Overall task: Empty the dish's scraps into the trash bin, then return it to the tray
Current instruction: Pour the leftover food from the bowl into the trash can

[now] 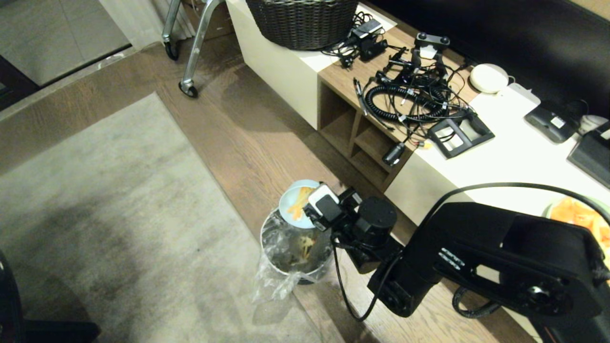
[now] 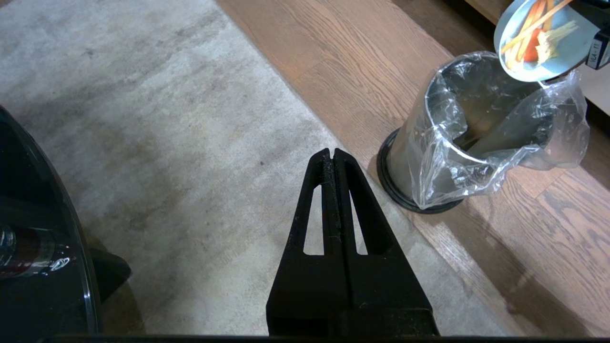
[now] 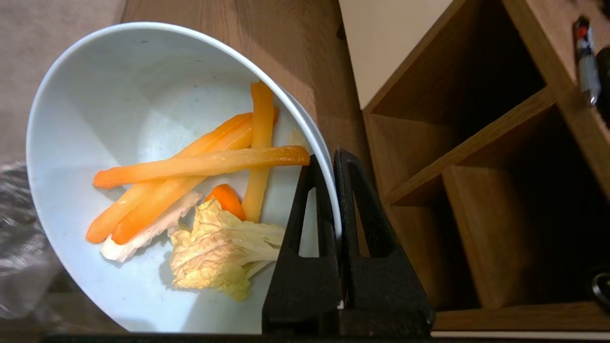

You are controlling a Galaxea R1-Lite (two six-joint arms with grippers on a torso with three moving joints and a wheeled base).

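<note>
Pale-blue dish (image 1: 296, 202) pinched at rim by right gripper (image 3: 332, 164), tilted over trash bin (image 1: 295, 247). Scraps (image 3: 200, 190) not yet shed; steeper tip called for. Left gripper (image 2: 332, 155) parked, fingers pressed together.

My right hand (image 1: 312, 209) covers the dish (image 1: 293, 202) rim at three o'clock; the trash bin (image 1: 295, 250) contents blur behind its liner; orange slices (image 1: 579, 216) run off-frame.
</note>
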